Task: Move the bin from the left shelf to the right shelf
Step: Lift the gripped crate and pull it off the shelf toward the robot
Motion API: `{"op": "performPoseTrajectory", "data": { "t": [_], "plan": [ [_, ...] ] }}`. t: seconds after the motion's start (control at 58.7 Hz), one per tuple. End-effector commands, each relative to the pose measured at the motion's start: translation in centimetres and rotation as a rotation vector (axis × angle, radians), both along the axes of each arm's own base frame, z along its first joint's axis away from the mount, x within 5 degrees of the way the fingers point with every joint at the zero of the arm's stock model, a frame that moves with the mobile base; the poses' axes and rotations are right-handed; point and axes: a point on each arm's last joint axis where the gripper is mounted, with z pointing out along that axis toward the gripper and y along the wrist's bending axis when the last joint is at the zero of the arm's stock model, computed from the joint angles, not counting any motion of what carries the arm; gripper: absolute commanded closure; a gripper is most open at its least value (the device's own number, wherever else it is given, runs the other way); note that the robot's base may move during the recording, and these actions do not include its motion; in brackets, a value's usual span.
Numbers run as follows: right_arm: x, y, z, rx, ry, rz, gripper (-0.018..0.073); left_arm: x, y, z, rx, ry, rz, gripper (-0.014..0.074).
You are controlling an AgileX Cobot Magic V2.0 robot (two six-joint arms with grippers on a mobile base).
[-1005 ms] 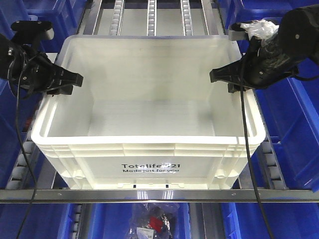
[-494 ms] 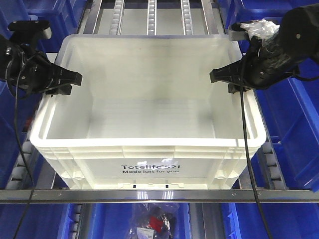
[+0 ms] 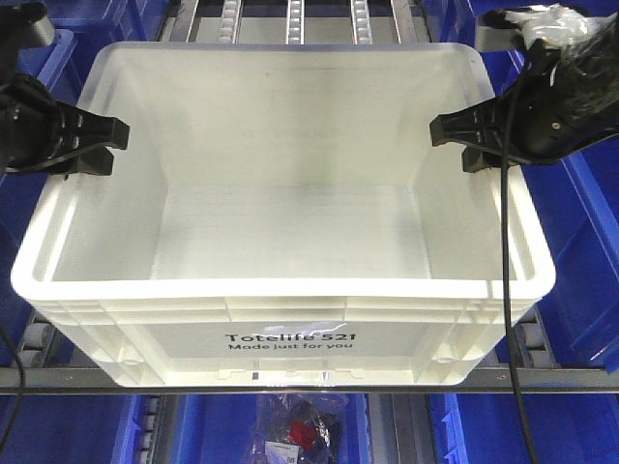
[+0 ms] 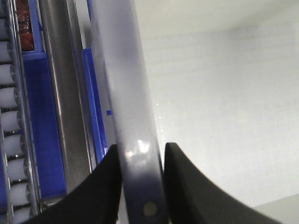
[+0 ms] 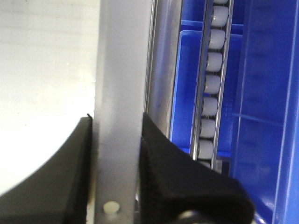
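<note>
a large white bin [image 3: 135,329] printed "totelife 521" is filling the front view, its front wall sitting at the shelf rail [image 3: 97,379]. the left gripper [image 3: 104,145] and right gripper [image 3: 455,133] are each clamping a side rim, fingers narrow on the plastic, one inside and one outside. roller tracks [image 3: 293,14] and blue bins [image 3: 580,242] are lying beyond. the grasp is looking done; pulling the bin straight out off the shelf is remaining.
</note>
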Motion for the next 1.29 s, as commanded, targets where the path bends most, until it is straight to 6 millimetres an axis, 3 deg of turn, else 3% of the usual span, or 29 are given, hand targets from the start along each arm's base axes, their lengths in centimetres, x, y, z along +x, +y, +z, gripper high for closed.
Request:
{"op": "performPoseTrajectory", "data": {
  "t": [0.0, 0.136, 0.392, 0.699, 1.278],
  "plan": [
    [-1.6, -0.5, 4.0, 0.042, -0.165, 0.009, 0.0555, -1.5, 0.1, 3.6, -0.029, -0.172, -0.002, 0.0603],
    [-2.8, -0.8, 4.4, 0.034, -0.134, 0.010, 0.0549, -2.7, -0.5, 4.0, 0.018, -0.156, -0.020, 0.0603],
    [-5.4, 1.0, 4.9, 0.015, -0.111, 0.031, 0.0547, -4.4, -1.4, 4.0, 0.047, -0.086, 0.072, 0.0603],
    [-8.2, 0.6, 3.5, 0.019, -0.127, 0.009, 0.0547, -7.5, -1.2, 3.3, 0.007, -0.117, 0.065, 0.0603],
    [-8.9, 0.1, 3.3, -0.018, -0.074, 0.009, 0.0547, -8.5, -1.2, 3.6, 0.003, -0.120, 0.048, 0.0603]
  ]
}}
